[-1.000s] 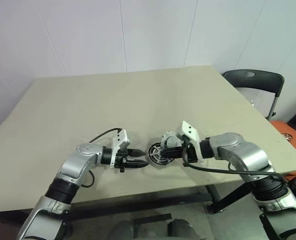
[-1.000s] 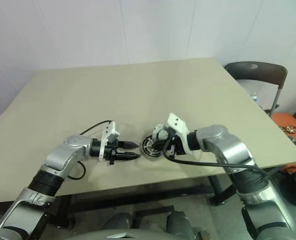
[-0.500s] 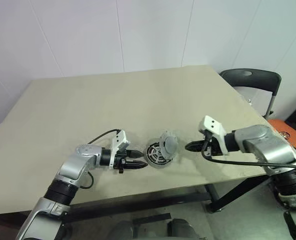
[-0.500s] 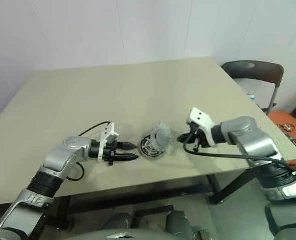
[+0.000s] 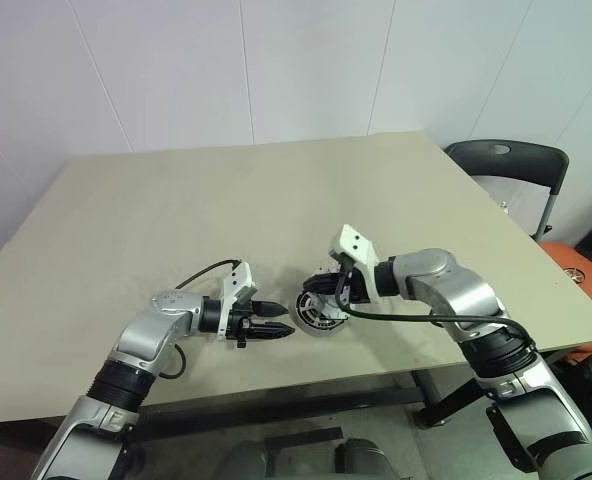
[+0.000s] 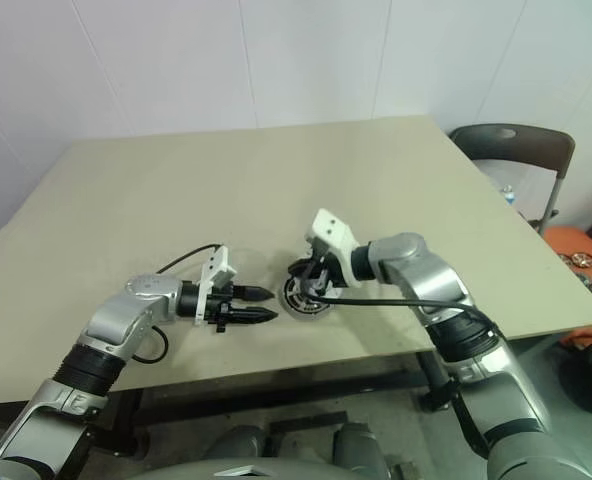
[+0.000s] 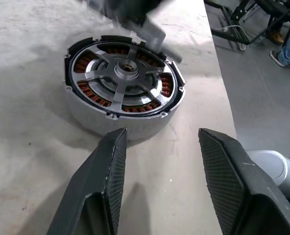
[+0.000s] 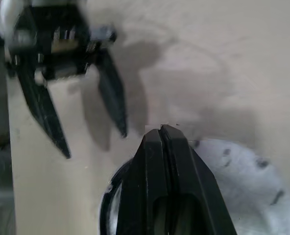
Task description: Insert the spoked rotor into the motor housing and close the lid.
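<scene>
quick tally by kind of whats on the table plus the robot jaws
motor housing: 1
spoked rotor, seated in the housing: 1
lid, over the housing's far side: 1
left gripper, jaws open: 1
right gripper, jaws shut: 1
total: 5

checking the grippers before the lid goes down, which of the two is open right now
The left gripper: its two black fingers stand apart, empty, pointing at the motor housing. The right gripper, over the housing, has its fingers pressed together.
</scene>
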### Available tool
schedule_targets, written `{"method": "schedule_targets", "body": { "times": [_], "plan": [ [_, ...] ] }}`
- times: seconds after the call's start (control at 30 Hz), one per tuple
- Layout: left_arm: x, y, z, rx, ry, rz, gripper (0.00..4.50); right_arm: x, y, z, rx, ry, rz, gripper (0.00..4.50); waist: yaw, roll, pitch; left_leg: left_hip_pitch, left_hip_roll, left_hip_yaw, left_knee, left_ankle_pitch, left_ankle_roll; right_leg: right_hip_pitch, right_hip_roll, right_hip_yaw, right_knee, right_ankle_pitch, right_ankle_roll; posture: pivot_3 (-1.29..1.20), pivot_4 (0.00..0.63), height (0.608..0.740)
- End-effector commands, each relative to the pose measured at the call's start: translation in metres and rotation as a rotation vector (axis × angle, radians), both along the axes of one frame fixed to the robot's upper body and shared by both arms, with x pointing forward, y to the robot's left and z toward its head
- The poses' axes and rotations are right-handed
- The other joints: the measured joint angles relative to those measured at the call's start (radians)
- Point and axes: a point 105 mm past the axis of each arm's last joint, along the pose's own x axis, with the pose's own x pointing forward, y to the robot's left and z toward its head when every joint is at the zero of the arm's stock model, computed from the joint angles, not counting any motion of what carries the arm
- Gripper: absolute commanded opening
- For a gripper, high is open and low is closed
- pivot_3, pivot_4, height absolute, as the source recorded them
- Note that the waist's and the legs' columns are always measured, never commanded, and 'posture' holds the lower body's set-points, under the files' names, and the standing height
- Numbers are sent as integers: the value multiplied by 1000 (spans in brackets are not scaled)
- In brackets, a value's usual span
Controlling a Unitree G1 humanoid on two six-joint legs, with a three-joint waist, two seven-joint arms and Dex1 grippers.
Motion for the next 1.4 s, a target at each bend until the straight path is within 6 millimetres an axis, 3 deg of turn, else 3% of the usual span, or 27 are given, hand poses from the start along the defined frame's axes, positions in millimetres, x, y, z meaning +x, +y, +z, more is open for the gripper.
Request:
{"method": "schedule_targets", "body": {
  "times": [0.03,0.13,0.33,0.6,0.73,0.9,1.03,1.23,1.33,1.4],
  "plan": [
    [1,4,11,-8,-49,6,2463,1,-9,-3,-38,-19,-19,30,-1,0,0,0,0,0,0,0,0,0,0,0,0,0,0,0,0,740],
    [1,5,9,-6,-48,8,2463,2,-17,0,-26,-28,-48,30,-1,0,0,0,0,0,0,0,0,0,0,0,1,0,0,0,0,740],
    [3,1,9,-7,-48,0,2463,19,-20,42,202,-72,-168,30,-4,0,0,1,1,0,0,0,0,0,1,0,2,-1,-2,0,0,740],
    [3,-1,9,-7,-50,-8,2463,39,-46,8,-11,-112,-322,30,-3,0,0,1,1,0,0,0,0,0,1,0,1,0,-3,0,0,740],
    [3,1,8,-2,-50,-4,2463,33,-34,-8,-46,-85,-293,30,-7,0,0,1,1,1,0,0,0,0,1,0,1,-1,-3,0,0,740],
    [3,8,8,-1,-48,16,2463,8,-7,-32,-67,-12,-191,30,-15,0,-1,2,1,0,0,0,0,0,1,0,2,0,-2,0,0,740],
    [5,16,8,11,-50,46,2463,-8,4,-38,-52,41,-134,30,-25,-1,-1,5,2,0,0,0,0,3,1,0,2,-2,0,0,0,740],
    [7,19,8,15,-52,57,2463,1,-5,-33,-33,30,-218,30,-24,-1,-1,11,3,0,0,0,0,9,1,0,2,-3,1,0,0,740],
    [7,19,8,14,-53,59,2463,4,-11,-29,-24,29,-261,611,-24,-1,-1,13,3,0,0,0,0,11,1,0,2,-4,1,0,0,740],
    [8,18,9,12,-54,60,2463,4,-16,-29,-34,20,-289,1232,-23,-1,-1,13,4,0,0,0,0,11,1,0,2,-4,1,0,0,740]
  ]
}}
